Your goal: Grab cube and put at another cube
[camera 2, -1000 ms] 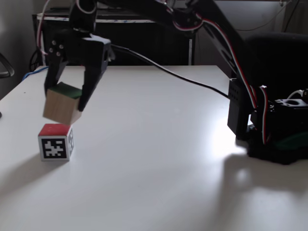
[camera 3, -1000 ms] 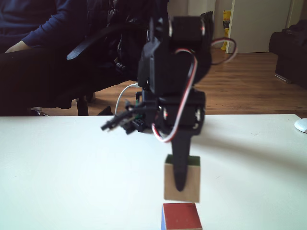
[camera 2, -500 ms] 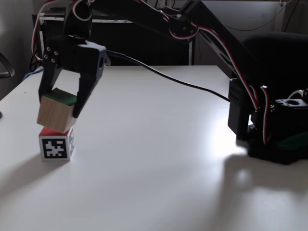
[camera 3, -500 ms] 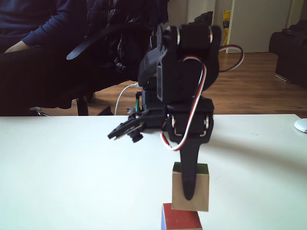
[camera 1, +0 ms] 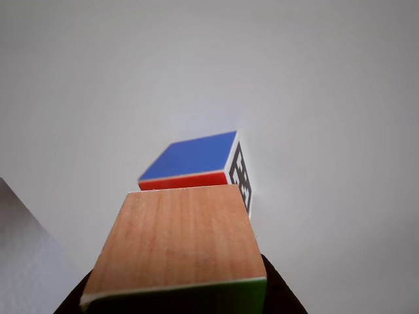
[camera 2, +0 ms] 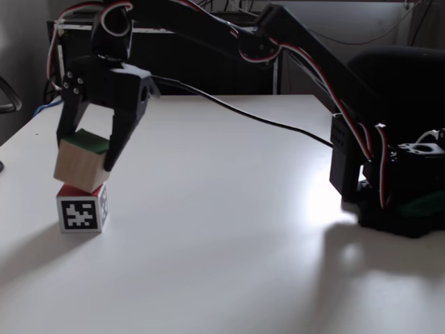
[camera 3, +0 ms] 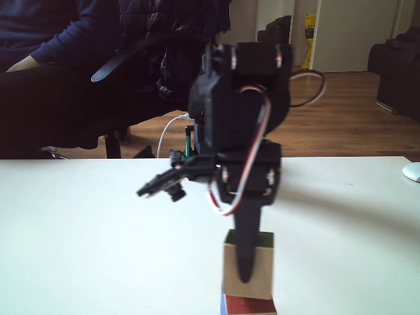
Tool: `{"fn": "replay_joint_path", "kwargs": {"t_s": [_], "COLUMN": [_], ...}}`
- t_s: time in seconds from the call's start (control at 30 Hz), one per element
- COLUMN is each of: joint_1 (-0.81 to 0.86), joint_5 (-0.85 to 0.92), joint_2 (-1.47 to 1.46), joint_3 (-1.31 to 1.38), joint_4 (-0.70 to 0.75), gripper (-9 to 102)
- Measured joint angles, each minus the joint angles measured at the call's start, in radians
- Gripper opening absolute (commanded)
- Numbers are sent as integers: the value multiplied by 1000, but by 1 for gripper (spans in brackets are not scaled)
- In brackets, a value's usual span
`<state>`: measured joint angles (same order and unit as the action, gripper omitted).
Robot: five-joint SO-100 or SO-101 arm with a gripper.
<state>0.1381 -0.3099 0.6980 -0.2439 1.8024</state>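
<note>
My black two-finger claw [camera 2: 85, 158] pinching light-brown wood-grain cube with green face [camera 2: 81, 160], now lowered onto red-topped marker cube with blue side [camera 2: 81, 207], tilted toward 1 o'clock. Contact made; I judge release next.

Home room: wood floor [camera 3: 341, 111], sofa [camera 3: 397, 69], white door [camera 3: 357, 33].

Robot arm [camera 2: 306, 62]: black plastic links. Red-and-white twisted cables along its length; a separate black cable. Black gripper [camera 2: 85, 156] with two tapered fingers, pale screw heads on its housing. Blocky black base [camera 2: 389, 195].
</note>
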Motion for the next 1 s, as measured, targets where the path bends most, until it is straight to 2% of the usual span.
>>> {"fn": "replay_joint_path", "kwargs": {"t_s": [0.3,1.0], "joint_1": [-2,-2], "joint_5": [15,21], "joint_2": [-15,-18], "joint_3": [15,15], "joint_4": [0,0], "gripper": [17,40]}}
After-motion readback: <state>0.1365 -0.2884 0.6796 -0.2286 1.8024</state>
